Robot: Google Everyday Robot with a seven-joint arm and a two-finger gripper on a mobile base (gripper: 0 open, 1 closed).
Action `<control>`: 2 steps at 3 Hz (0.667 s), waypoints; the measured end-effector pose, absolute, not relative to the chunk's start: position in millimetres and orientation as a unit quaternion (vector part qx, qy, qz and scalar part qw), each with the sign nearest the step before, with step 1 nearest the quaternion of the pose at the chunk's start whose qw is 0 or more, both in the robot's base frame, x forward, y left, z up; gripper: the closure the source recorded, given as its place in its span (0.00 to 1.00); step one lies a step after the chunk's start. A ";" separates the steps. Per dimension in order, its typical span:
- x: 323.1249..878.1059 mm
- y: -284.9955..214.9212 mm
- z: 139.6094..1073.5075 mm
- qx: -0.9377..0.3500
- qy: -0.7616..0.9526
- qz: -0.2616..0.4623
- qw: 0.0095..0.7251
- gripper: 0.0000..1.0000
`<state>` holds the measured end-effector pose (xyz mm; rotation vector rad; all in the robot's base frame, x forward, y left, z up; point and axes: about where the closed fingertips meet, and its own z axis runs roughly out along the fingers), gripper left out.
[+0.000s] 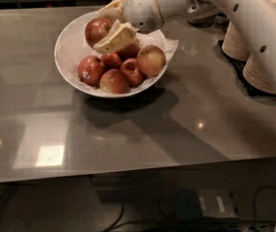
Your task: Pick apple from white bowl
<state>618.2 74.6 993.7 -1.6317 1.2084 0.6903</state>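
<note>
Cream gripper (106, 27) — over white bowl (66, 52)

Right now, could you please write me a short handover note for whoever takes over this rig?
The gripper is low over the far side of the white bowl, right at the apple; this view does not confirm a grip.
The apple sits near the bowl's far-left rim, above the other apples; whether it rests on them or is already lifted is unclear.
Done: the approach to the apple.
Left: confirm the grasp, then lift the apple clear of the bowl.
</note>
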 end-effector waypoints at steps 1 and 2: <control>598.3 46.6 1007.7 -0.653 0.519 0.283 0.473 1.00; 593.8 40.1 1011.9 -0.649 0.525 0.282 0.473 1.00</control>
